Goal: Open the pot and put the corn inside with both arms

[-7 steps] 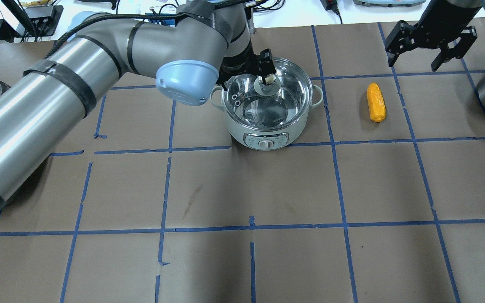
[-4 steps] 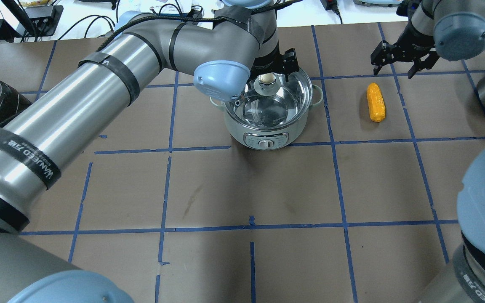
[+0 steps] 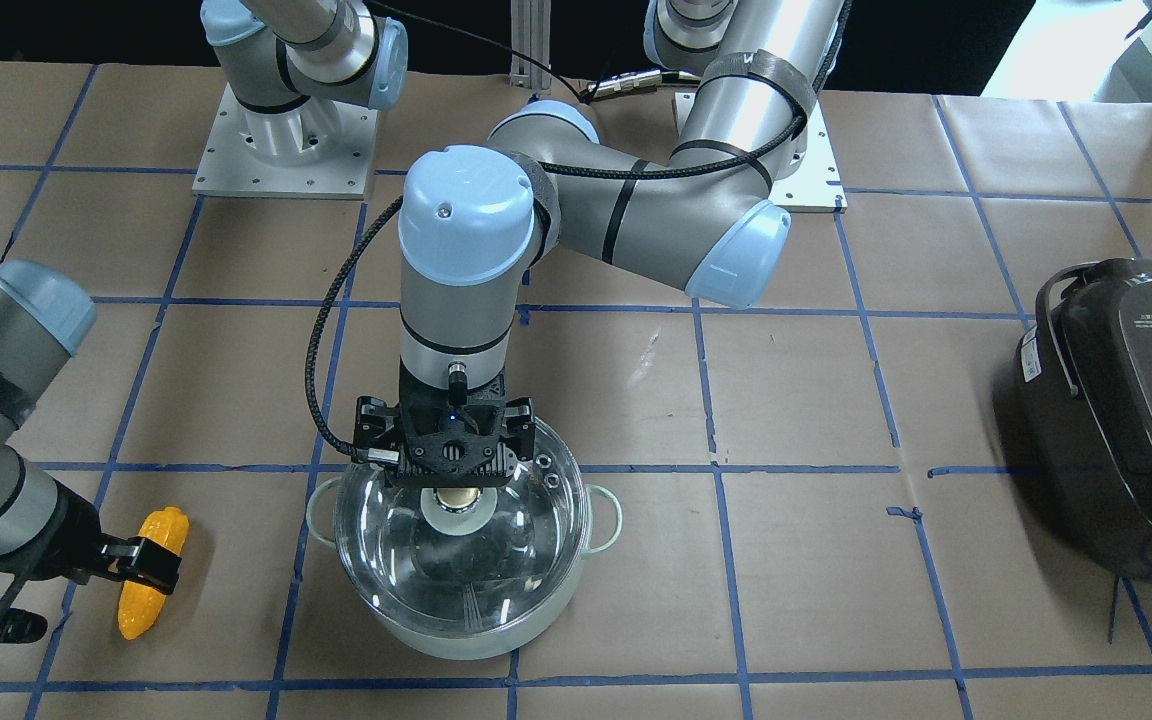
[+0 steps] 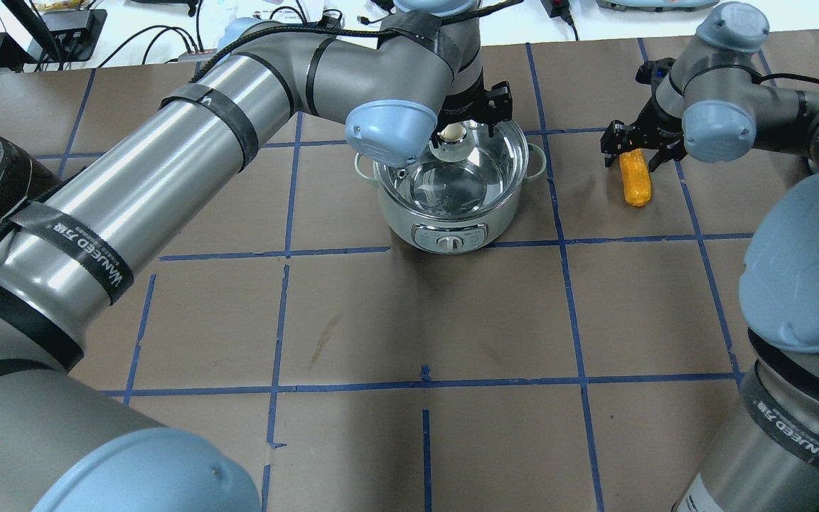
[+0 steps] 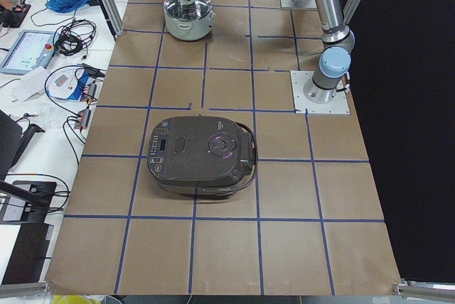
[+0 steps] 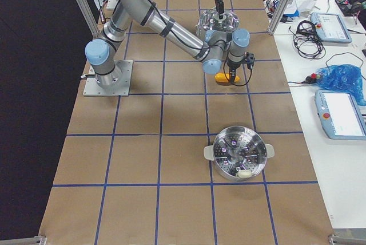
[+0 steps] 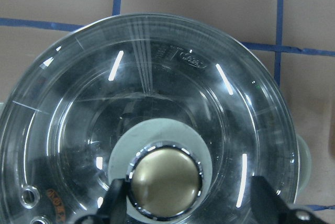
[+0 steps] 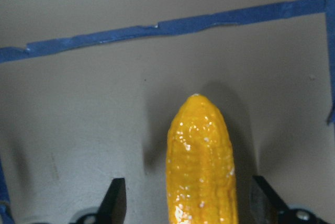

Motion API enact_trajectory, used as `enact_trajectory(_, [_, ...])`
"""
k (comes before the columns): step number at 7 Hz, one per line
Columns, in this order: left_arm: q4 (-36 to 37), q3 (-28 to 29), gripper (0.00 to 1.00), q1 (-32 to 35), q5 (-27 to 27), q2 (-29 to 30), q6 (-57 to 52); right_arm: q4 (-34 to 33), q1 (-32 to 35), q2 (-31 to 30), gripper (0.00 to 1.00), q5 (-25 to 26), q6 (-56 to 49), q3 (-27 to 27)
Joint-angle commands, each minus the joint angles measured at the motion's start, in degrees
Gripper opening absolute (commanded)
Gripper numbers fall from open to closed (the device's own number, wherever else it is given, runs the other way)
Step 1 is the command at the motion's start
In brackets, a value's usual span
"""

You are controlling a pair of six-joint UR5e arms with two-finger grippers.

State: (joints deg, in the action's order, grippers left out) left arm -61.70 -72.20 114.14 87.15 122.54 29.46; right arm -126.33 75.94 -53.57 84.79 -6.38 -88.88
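The mint-green pot (image 4: 450, 229) stands with its glass lid (image 4: 484, 167) on; it also shows in the front view (image 3: 456, 600). My left gripper (image 7: 191, 203) is open, and its fingers straddle the lid's brass knob (image 7: 166, 182) without touching it. From overhead the gripper (image 4: 468, 114) hangs over the knob (image 4: 452, 133). The yellow-orange corn (image 4: 635, 181) lies on the table to the pot's right. My right gripper (image 4: 633, 148) is open and low over the corn's far end. In the right wrist view the corn (image 8: 201, 166) lies between the fingers, apart from both.
A dark grey rice cooker (image 3: 1126, 420) sits on the robot's left side of the table. A steel steamer pot (image 6: 239, 153) stands on the robot's far right. Blue tape lines grid the brown table cover. Cables and devices lie past the table's far edge.
My right gripper has come down and to the left, from high behind the corn to low over its far end. My left arm has shifted the gripper a little to the right and down over the pot.
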Motion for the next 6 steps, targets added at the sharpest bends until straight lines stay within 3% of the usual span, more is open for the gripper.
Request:
enact_trajectory(1, [0.0, 0.13, 0.11, 0.03, 0.04, -0.19, -0.53, 0.73, 0.0, 1.01, 0.08, 0.02, 0.22, 0.54])
enact_trajectory(4, [-0.17, 0.56, 0.08, -0.32, 0.12, -2.82, -1.68, 8.69, 0.61, -3.54, 0.06, -0.06, 0.83, 4.57])
enact_trajectory(6, [-4.79, 1.44, 0.08, -2.5, 0.56, -6.59, -6.13, 13.38, 6.81, -9.6, 0.06, -0.51, 3.02, 6.61])
